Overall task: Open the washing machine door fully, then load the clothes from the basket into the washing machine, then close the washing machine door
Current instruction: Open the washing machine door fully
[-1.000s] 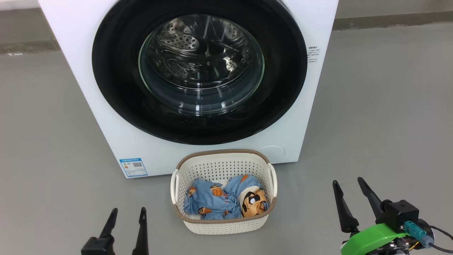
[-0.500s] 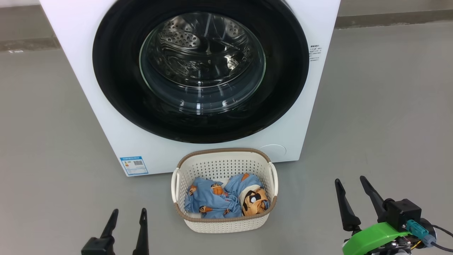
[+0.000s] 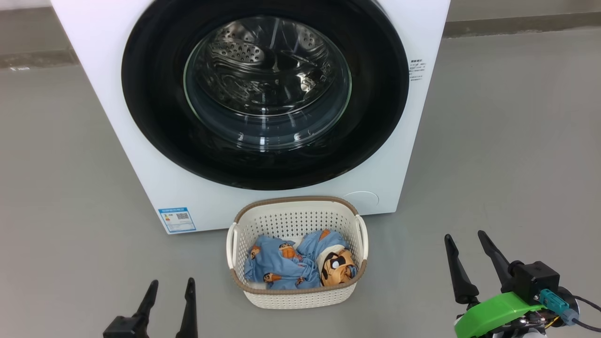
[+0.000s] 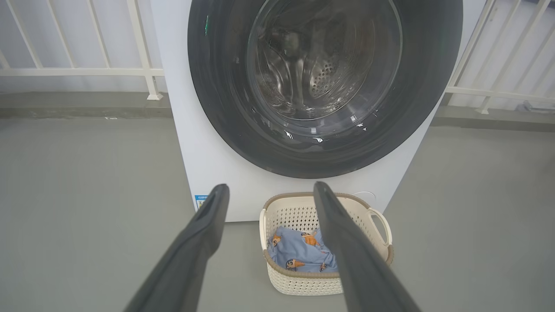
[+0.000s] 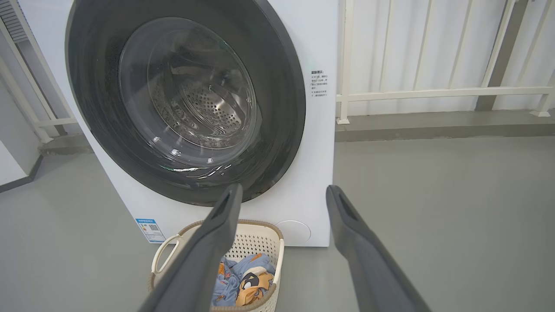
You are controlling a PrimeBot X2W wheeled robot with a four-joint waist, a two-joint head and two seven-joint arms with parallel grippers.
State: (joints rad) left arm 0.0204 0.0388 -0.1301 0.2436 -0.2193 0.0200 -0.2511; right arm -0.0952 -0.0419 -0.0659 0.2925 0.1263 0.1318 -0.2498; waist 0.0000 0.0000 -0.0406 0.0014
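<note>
The white washing machine (image 3: 103, 94) stands ahead with its round black-rimmed door (image 3: 155, 122) shut; the steel drum shows through the glass. On the floor in front sits the cream basket (image 3: 300, 220) holding blue and orange printed clothes (image 3: 281, 267). My left gripper (image 3: 171, 283) hangs open at the lower left, well left of the basket. Over at the lower right my right gripper (image 3: 465, 237) is open too, on its green mount. In the wrist views the door (image 4: 217, 112) (image 5: 277, 130), the basket (image 4: 299, 281) (image 5: 256, 240), my left gripper (image 4: 269, 187) and my right gripper (image 5: 282, 189) show, with nothing between the fingers.
Grey floor (image 3: 507, 155) spreads on both sides of the machine. A white railing (image 5: 433, 93) and a low kerb run behind it. A blue label sticker (image 3: 177, 219) sits on the machine's lower left front.
The head view has shifted slightly. The right gripper has crept a little upward in the view. The door, basket and clothes have not moved.
</note>
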